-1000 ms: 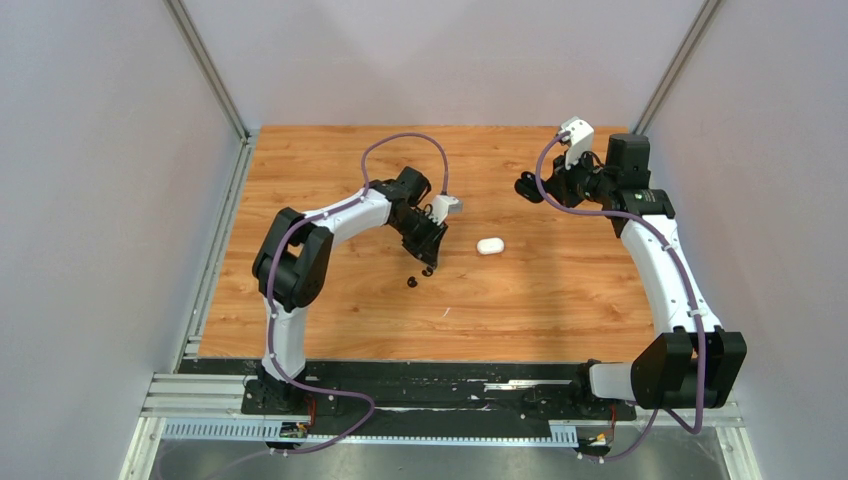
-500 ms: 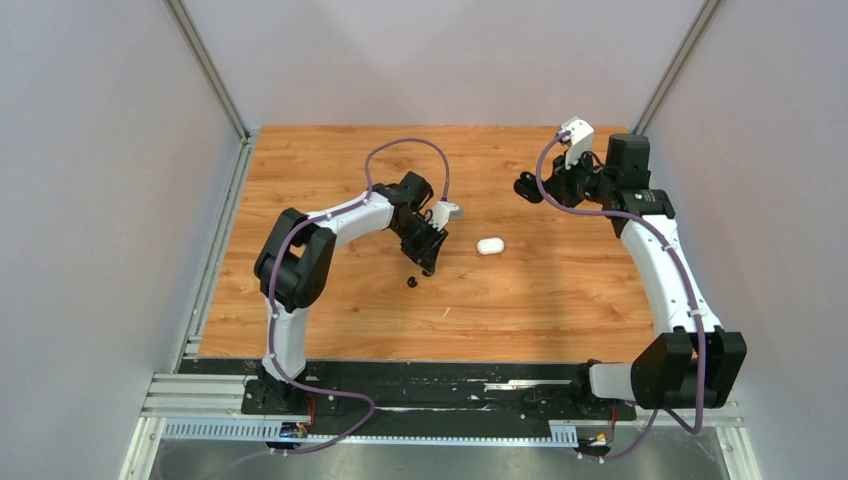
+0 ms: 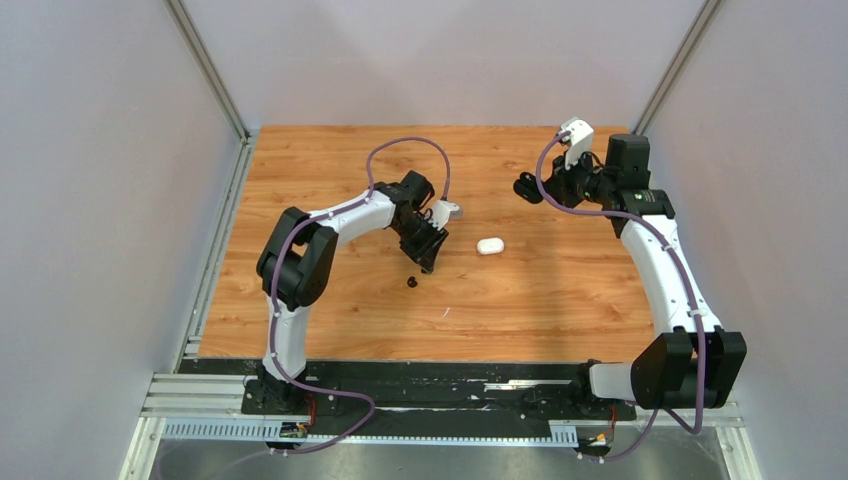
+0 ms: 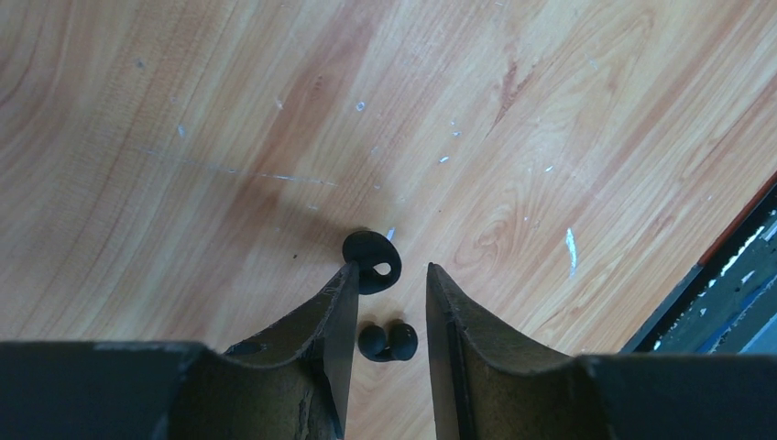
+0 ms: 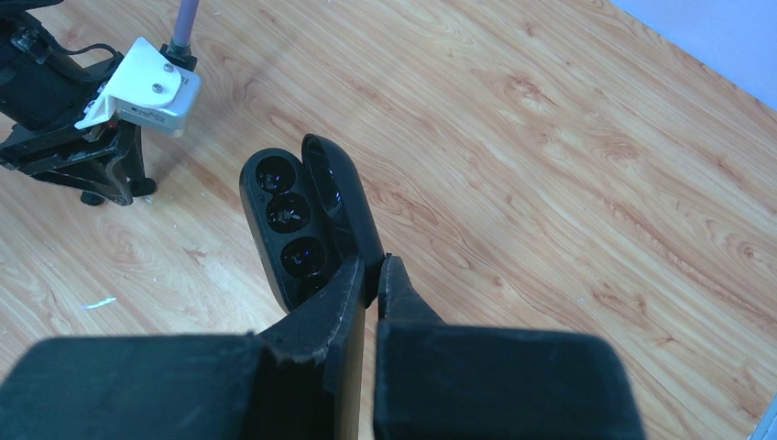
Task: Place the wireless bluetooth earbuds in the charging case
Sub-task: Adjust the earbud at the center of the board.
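Observation:
My left gripper [image 4: 391, 268] is open, with its jaws on either side of one black earbud [image 4: 388, 341] that lies on the table. A second black earbud [image 4: 371, 261] lies just ahead of the left fingertip; in the top view it shows as a dark dot [image 3: 412, 282] below the left gripper [image 3: 429, 262]. My right gripper [image 5: 374, 275] is shut on the lid of an open black charging case [image 5: 291, 220] with empty sockets, held above the table at the back right [image 3: 527, 187]. The white earbuds are not in view.
A closed white pill-shaped case [image 3: 489, 245] lies on the wooden table [image 3: 560, 300] right of the left gripper. Grey walls stand on both sides and a black rail [image 3: 440, 372] runs along the near edge. The left arm's white camera mount [image 5: 142, 78] shows in the right wrist view.
My left gripper has moved down slightly over the black earbuds. The right arm and the black case have not moved.

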Controlling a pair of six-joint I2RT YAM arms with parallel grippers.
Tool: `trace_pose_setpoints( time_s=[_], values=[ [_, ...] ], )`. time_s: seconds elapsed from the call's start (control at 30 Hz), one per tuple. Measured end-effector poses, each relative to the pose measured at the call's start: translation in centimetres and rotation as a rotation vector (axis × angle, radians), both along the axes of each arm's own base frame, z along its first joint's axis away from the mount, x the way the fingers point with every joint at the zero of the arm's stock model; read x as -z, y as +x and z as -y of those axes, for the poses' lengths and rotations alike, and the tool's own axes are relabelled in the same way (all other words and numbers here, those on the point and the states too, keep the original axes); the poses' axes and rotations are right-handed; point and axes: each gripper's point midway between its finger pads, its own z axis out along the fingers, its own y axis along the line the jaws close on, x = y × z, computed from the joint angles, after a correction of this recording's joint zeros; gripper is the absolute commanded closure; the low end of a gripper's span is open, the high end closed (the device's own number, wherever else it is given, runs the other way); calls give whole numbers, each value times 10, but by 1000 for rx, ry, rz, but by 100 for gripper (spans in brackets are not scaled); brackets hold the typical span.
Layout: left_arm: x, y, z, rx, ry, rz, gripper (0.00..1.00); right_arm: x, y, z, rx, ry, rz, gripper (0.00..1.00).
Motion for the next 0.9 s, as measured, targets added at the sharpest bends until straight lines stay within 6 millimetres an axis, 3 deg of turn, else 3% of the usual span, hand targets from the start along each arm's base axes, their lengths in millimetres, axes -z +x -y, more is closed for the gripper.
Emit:
trace_pose_setpoints(
  time_s=[0.33,0.57,0.7,0.9],
  values=[
    [8,4,-4,8,30,18,61,0,-3,-1,-3,7,0,100],
    [10,3,-3,15,35,14,77,-2,-3,-1,-2,9,2,100],
    [10,3,-3,16,39,17,80,-2,-3,-1,-2,10,2,100],
    [9,4,-4,18,49,23,76,-2,-3,-1,-3,11,2,100]
  ],
)
